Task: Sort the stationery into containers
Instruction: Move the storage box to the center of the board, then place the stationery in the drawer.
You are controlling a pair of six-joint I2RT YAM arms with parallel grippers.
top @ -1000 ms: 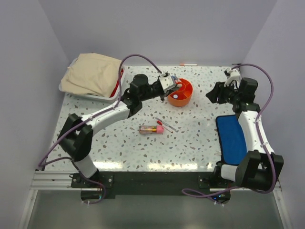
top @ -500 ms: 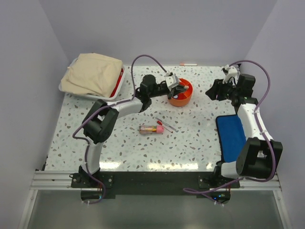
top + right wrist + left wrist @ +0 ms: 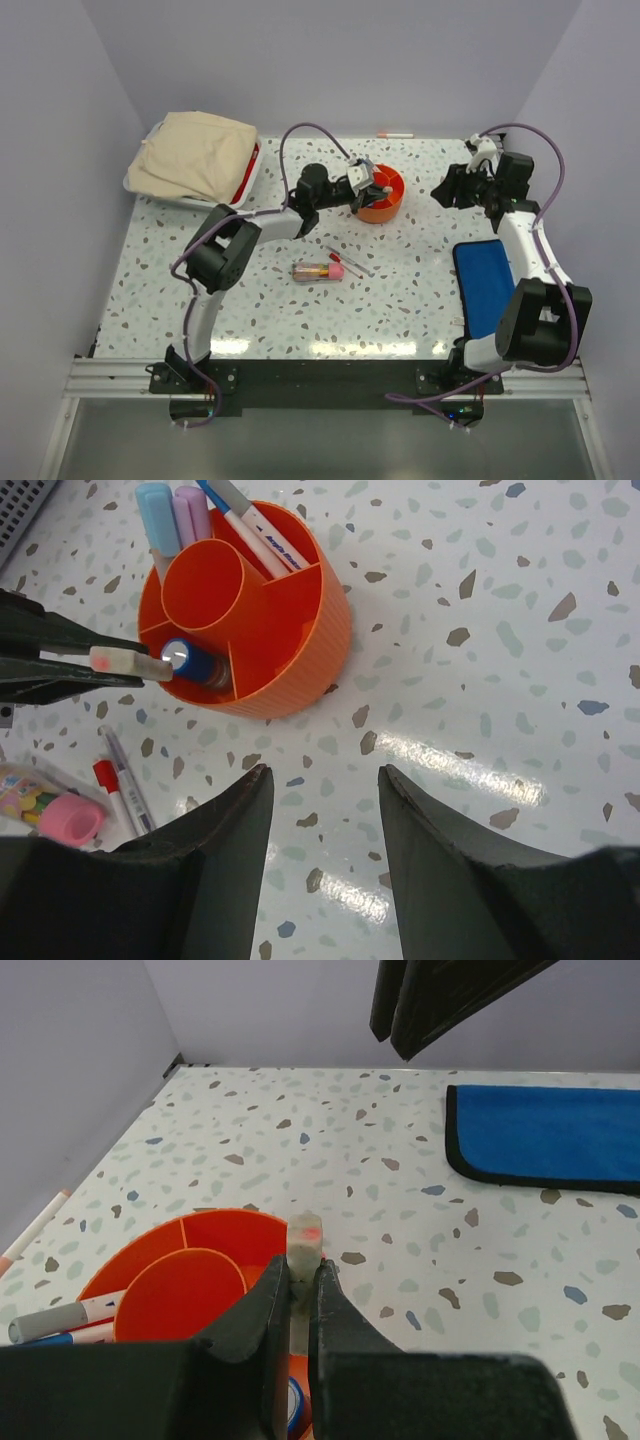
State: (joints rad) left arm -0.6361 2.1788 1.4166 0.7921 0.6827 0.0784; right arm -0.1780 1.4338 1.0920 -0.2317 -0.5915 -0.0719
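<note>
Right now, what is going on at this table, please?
The left pincer is shut on a small white item with a red mark and holds it over the edge of the orange tub, which already has several pens in it. The right pincer hangs open and empty nearby. A clear tube and two thin pens lie on the table, not yet sorted.
</note>
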